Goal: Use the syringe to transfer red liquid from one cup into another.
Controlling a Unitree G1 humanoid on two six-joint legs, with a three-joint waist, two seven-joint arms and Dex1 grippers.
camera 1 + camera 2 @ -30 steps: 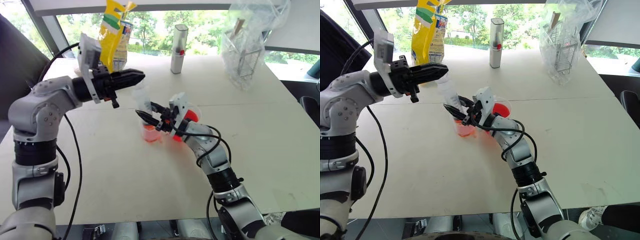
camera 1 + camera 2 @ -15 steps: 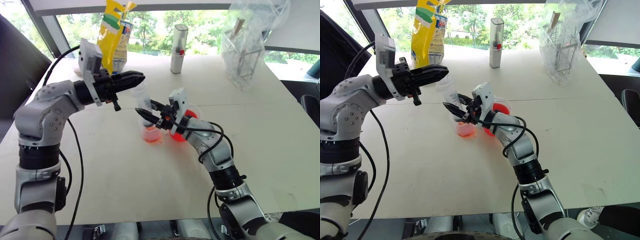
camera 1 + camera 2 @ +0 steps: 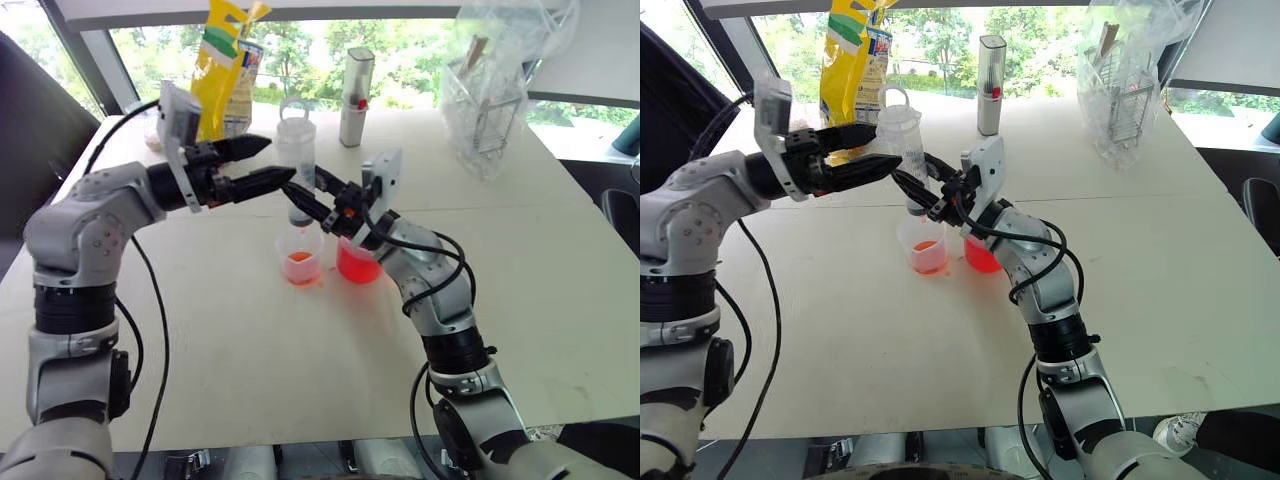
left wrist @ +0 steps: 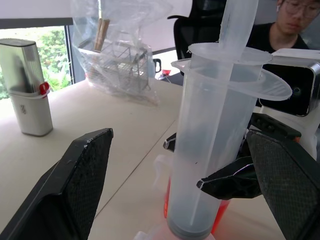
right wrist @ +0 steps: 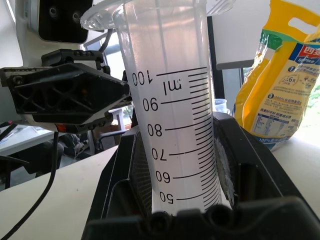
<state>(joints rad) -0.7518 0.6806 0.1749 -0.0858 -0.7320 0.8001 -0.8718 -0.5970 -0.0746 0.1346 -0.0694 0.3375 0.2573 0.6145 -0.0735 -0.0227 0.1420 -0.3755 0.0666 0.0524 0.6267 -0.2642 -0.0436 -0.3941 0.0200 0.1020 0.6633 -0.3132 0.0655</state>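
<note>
**Syringe held upright over the two cups**

Table (image 3: pixel 200 330) of pale wood fills the foreground, with a window and green trees behind it. In the left wrist view we see a person (image 4: pixel 290 20) seated at the far side.

On the syringe (image 3: pixel 297 165) we read a printed scale, "100 ml" at the top running down through 90, 80, 70, 60 and 50. A yellow bag (image 3: pixel 228 60) at the back carries blue-and-red printing too small for us to read.

Our right gripper (image 3: pixel 923 185) is clamped around the syringe's lower barrel, holding it upright above the smaller cup (image 3: pixel 300 257), which has a shallow layer of red liquid (image 3: pixel 299 258) at its base. Just beside that cup stands the spouted beaker (image 3: pixel 358 262), strongly red inside. Our left gripper (image 3: pixel 268 163) has its fingers spread wide, one on each side of the syringe's upper barrel, gripping nothing.

A silver canister (image 3: pixel 357 84) with a red spot stands at the back, and a clear plastic bag (image 3: pixel 490 90) holding a wire rack sits at the far right.
</note>
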